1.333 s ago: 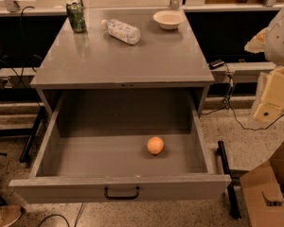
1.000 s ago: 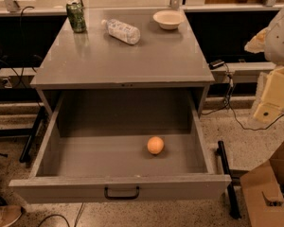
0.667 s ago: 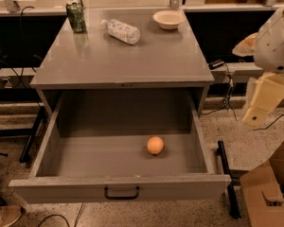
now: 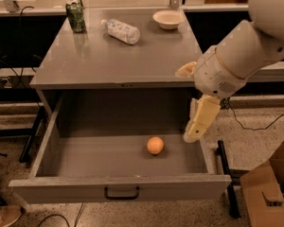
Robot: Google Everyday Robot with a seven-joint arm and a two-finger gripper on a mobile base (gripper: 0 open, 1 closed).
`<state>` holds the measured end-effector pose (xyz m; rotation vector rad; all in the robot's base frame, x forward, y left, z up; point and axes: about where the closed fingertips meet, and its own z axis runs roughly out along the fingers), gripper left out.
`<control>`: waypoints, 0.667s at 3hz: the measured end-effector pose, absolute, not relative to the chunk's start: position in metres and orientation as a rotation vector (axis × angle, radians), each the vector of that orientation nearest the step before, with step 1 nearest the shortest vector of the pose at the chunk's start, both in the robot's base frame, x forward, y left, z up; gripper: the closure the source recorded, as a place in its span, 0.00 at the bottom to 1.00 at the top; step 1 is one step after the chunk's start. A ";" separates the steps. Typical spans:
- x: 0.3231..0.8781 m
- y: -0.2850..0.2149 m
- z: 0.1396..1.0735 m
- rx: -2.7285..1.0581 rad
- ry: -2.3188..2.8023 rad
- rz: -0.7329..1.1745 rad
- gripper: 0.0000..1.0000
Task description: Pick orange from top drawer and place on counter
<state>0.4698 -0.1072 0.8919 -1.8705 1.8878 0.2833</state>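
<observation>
Pincer [image 4: 185, 104] agape at right of top drawer [image 4: 61, 187] — orange [image 4: 155, 145] near; bottle [image 4: 123, 31], bowl [image 4: 168, 19] on counter [image 4: 113, 63]

White arm [image 4: 246, 51], cream pincer [image 4: 199, 116] over drawer [image 4: 61, 189]

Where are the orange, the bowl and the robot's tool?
orange [image 4: 155, 145]: camera view, middle of the fruit, in the top drawer [image 4: 118, 189].
bowl [image 4: 168, 19]: camera view, its middle, on the counter [image 4: 109, 60].
tool [image 4: 199, 122]: camera view, its pale body, above the drawer's right side.

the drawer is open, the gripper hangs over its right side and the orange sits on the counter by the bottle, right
No. The camera view shows the orange lying inside the open drawer, not on the counter by the bottle. The gripper does hang over the drawer's right side.
</observation>
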 end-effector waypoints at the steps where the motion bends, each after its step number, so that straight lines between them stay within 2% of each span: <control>1: 0.467 -0.068 0.853 -1.969 1.817 0.409 0.00; 2: 0.468 -0.069 0.847 -1.963 1.828 0.417 0.00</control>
